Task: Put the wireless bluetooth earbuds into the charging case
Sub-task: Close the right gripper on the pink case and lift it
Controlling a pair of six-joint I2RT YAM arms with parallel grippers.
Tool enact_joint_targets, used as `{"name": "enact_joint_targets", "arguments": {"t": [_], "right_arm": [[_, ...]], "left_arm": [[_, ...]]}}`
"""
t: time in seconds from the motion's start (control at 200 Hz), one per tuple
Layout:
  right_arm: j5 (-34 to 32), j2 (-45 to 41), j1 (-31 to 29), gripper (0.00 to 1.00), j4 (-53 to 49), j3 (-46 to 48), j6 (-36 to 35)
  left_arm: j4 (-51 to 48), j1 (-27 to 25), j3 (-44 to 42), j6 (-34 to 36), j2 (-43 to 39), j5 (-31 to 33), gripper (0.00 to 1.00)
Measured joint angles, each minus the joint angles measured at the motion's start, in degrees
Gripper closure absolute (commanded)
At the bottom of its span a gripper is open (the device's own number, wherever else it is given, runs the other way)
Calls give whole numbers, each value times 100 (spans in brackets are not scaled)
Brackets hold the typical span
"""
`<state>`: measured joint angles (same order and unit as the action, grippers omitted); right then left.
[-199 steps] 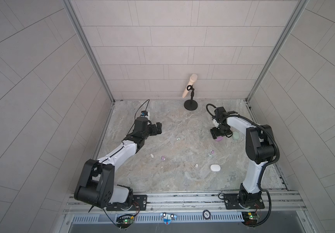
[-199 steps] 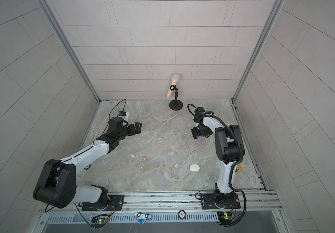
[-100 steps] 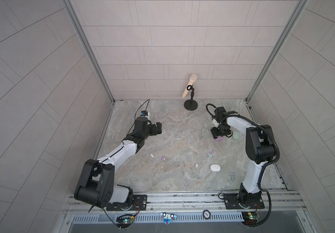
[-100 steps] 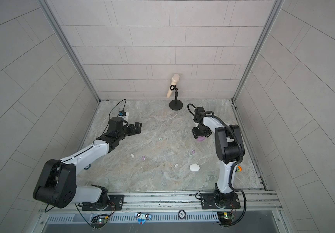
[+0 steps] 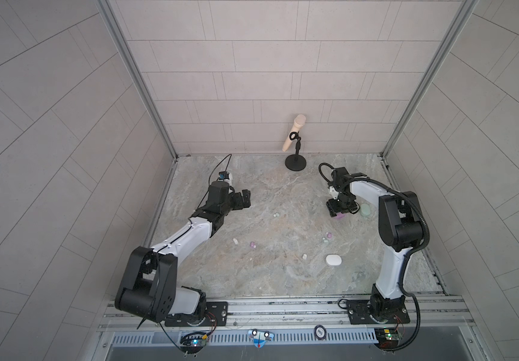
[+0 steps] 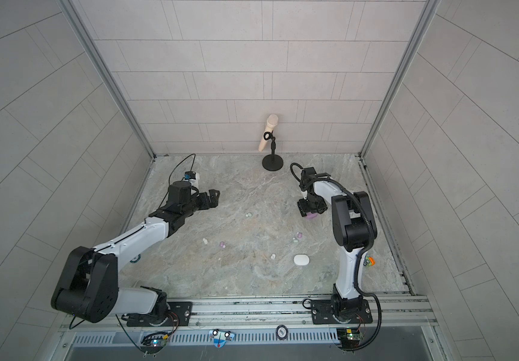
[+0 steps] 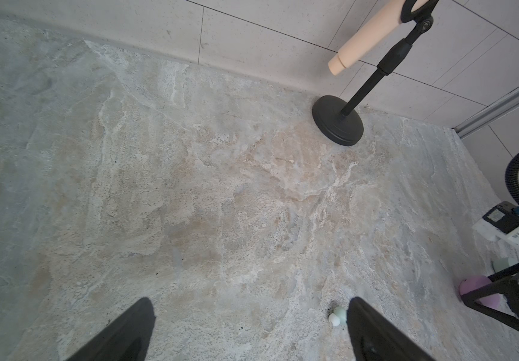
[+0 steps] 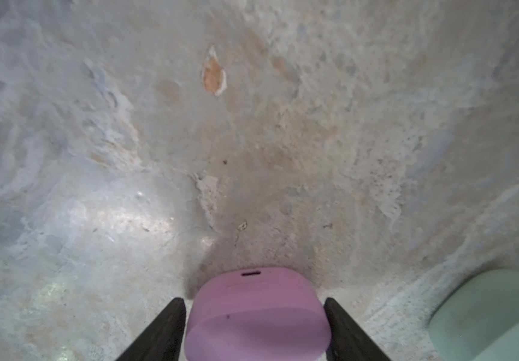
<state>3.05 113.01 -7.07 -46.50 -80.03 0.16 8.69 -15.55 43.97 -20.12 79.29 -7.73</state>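
Lilac case (image 8: pixel 256 312) sits inside the right gripper (image 8: pixel 254 300), grip or gap unclear; left gripper (image 7: pixel 250 300) spread wide above table (image 7: pixel 189 187).

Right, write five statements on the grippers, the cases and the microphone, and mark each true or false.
1. The left gripper is open and empty. True.
2. The right gripper straddles a black case. False: its fingers flank the lilac charging case, and the mint-green charging case lies beside it.
3. The white charging case lies closed on the table, apart from both grippers. True.
4. The microphone lies flat on the table. False: it sits tilted in its black stand.
5. Every earbud is stowed. False: a mint-green earbud lies loose on the table.
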Motion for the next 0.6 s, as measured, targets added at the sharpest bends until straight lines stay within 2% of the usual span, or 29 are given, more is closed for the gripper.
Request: {"name": "enact_joint_targets", "arguments": {"t": [0.31,0.601], "right_arm": [[96,0,13,33,-2,0,0],[192,-9,37,47,-4,0,35]], "left_arm": [[0,0,0,0,0,0,0],[0,-31,0,15,0,9,0]]}}
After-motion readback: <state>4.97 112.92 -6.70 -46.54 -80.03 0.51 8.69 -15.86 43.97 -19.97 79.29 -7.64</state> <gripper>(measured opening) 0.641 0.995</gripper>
